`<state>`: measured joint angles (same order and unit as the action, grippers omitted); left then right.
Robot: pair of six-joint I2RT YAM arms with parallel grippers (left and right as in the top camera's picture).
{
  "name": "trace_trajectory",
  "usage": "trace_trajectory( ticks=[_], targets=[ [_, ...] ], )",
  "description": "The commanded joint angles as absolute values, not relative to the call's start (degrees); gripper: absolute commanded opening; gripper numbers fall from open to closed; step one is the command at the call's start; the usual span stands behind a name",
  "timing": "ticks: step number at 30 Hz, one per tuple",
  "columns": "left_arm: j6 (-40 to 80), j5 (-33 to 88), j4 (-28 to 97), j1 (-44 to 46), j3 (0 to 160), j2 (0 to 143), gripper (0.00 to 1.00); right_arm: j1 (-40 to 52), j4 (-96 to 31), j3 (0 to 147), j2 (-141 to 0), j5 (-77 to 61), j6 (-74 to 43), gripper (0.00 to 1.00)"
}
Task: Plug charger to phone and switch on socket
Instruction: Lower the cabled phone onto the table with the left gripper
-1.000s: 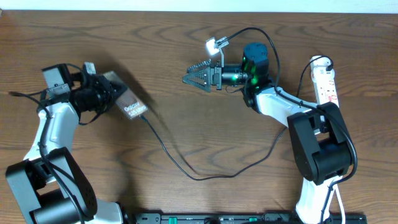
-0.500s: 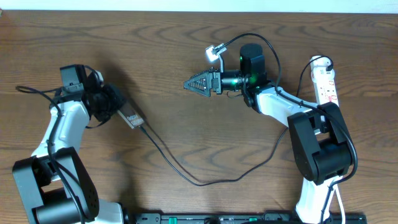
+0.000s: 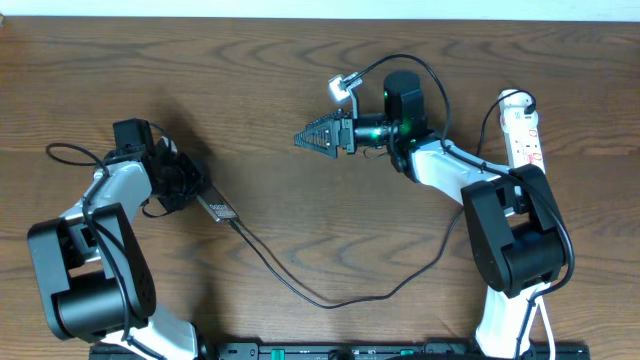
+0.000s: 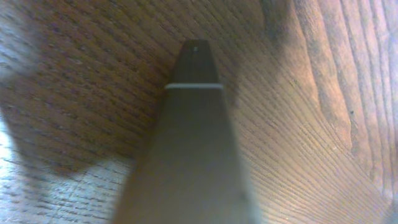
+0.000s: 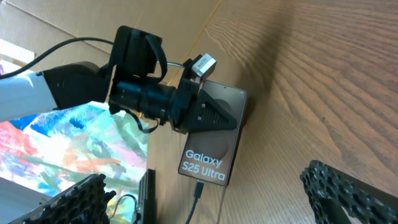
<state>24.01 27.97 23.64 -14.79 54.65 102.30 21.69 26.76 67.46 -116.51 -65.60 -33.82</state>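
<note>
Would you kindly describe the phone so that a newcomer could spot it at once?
On the left of the table, find the left gripper, which is shut on it. The phone is the small flat dark slab there, the only thing with white "Galaxy" lettering, and the thin black charger runs from its end.
</note>
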Motion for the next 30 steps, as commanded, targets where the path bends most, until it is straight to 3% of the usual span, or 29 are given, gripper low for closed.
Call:
trace_trajectory(
  ticks=[1,19,21,30],
  targets=[
    [23.62,28.88,23.35,-14.66,54.43,102.89,0.07,22.13,26.68,68.18,-115.52,-65.45,-32.45,0.99],
    [23.62,28.88,24.56,-14.66,54.43,102.89,0.08,22.22,25.74,68.18,-115.52,-64.88,-31.62,0.99],
    [23.62,28.88,24.91,-14.66,54.43,102.89,0.14,22.24,25.41,68.18,-115.52,-64.86,-31.62,0.99],
    [23.62,28.88,27.00,-14.66,54.43,102.89,0.16,22.22,24.82,68.18,-115.52,-64.84,-31.14,0.99]
  ],
)
